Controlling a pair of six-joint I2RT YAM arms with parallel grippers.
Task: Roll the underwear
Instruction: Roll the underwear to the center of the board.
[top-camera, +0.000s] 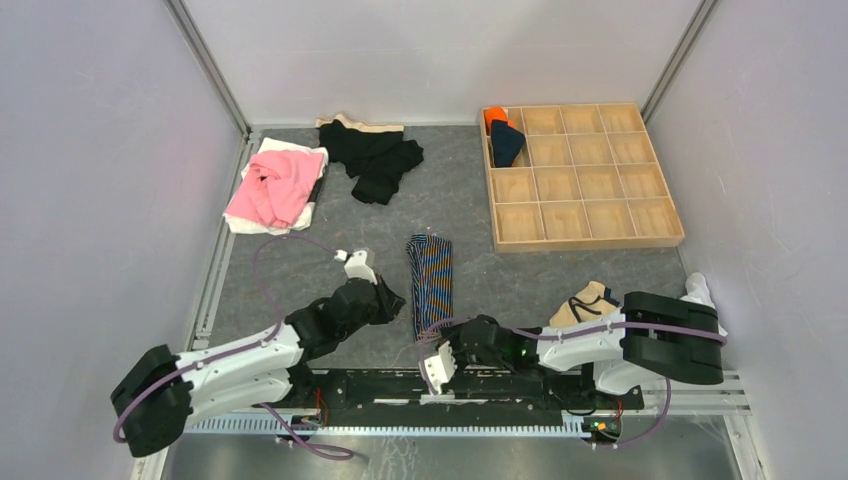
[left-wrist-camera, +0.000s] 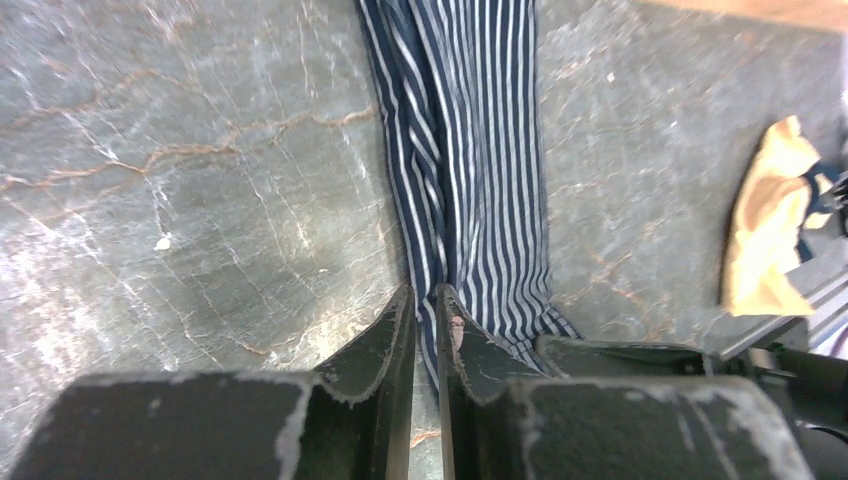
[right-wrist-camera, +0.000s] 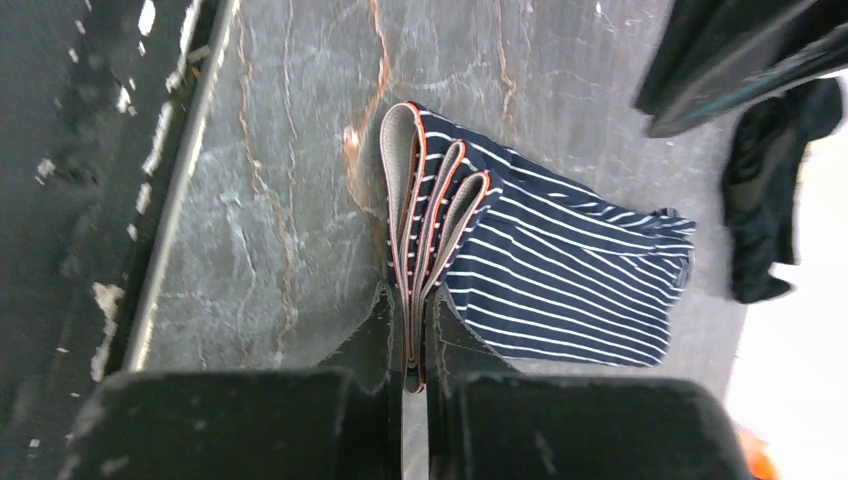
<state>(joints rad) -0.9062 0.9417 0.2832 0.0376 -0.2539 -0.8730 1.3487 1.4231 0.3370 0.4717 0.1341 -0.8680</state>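
Observation:
The navy underwear with thin stripes (top-camera: 431, 275) lies on the grey table folded into a long narrow strip. It also shows in the left wrist view (left-wrist-camera: 480, 150) and the right wrist view (right-wrist-camera: 560, 260). My right gripper (top-camera: 438, 341) is at the strip's near end, shut on the stacked orange-edged waistband folds (right-wrist-camera: 412, 310). My left gripper (top-camera: 396, 300) is at the strip's near left edge, jaws almost together with nothing between the tips (left-wrist-camera: 427, 305). A tan brief with dark trim (top-camera: 585, 300) lies by the right arm.
A wooden compartment tray (top-camera: 660, 235) stands at the back right, with an orange roll (top-camera: 496, 118) and a navy roll (top-camera: 507, 143) in its far-left cells. A pink garment (top-camera: 275, 185) on white cloth and black garments (top-camera: 375, 160) lie at the back left.

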